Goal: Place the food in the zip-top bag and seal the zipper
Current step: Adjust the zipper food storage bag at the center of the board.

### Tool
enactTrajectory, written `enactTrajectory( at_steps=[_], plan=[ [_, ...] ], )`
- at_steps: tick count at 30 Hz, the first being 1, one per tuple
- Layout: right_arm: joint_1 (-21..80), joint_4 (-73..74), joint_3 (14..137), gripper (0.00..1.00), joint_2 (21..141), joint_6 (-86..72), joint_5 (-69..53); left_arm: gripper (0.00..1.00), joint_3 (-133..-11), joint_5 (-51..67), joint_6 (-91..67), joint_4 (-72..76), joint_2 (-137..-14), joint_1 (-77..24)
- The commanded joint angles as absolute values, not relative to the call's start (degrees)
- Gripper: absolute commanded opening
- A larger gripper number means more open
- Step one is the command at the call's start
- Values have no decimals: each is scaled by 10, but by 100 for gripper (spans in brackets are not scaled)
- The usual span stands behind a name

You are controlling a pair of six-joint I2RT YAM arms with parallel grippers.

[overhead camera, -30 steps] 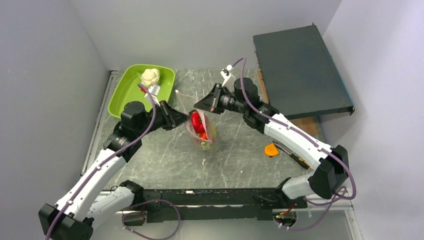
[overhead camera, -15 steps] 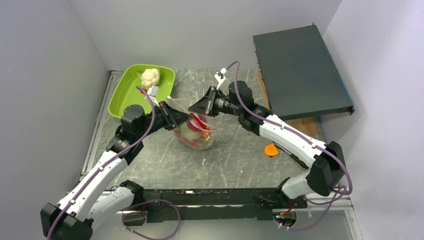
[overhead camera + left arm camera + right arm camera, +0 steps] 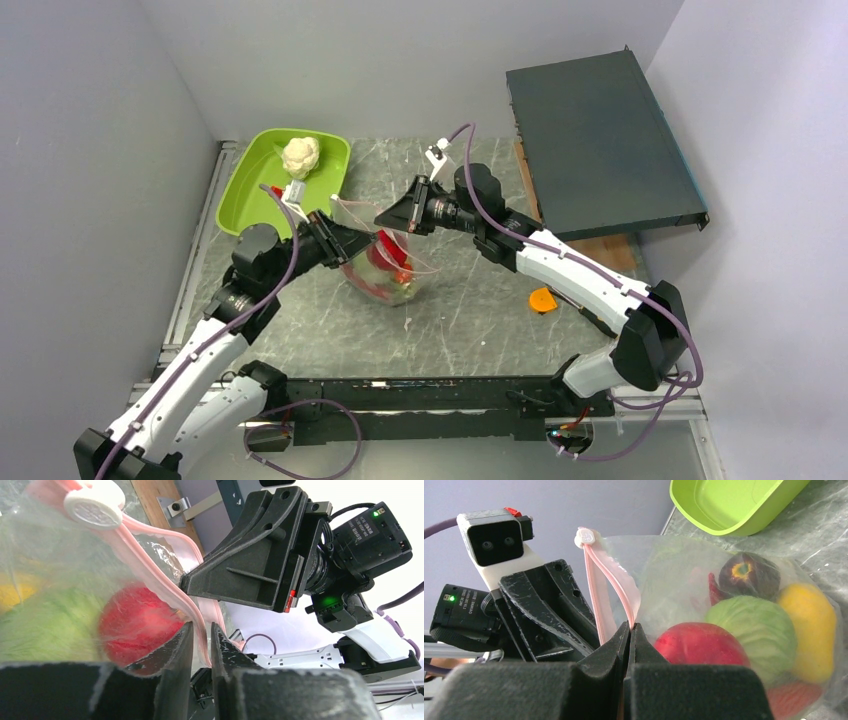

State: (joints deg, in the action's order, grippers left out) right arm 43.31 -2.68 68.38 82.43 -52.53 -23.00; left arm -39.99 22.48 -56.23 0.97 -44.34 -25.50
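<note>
The right gripper (image 3: 630, 628), jaws pressed together with almost no gap, pinches the narrow pale pink press-seal zipper strip (image 3: 616, 587) of the clear, crinkly plastic zip-top bag (image 3: 674, 560). The left gripper (image 3: 201, 632), jaws a sliver apart, is open around the same strip (a round white tab (image 3: 94, 502) caps its end). The bag rests on the grey marbled table (image 3: 480, 310) between the grippers, holding smooth, rounded toy food (image 3: 749, 630): red, green, yellow and dark purple pieces.

We note left tool (image 3: 368, 241) and right tool (image 3: 381, 218) tips close together at the zip-top bag (image 3: 388, 275) mouth, with no passage between. Free desk (image 3: 470, 315) lies nearside and right, up to the orange disc (image 3: 543, 298). Green tray (image 3: 245, 185) blocks far left; dark slab (image 3: 600, 140) far right.
</note>
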Motion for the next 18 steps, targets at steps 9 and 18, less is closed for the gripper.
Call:
enactTrajectory(
  at_steps=[9,18],
  plan=[
    [440,-49,688,0,807,-495,-251,56,-404,164,-560,29,-416,-255],
    [469,-14,702,0,811,-428,-219,70,-455,113,-556,-34,-431,-256]
  ],
)
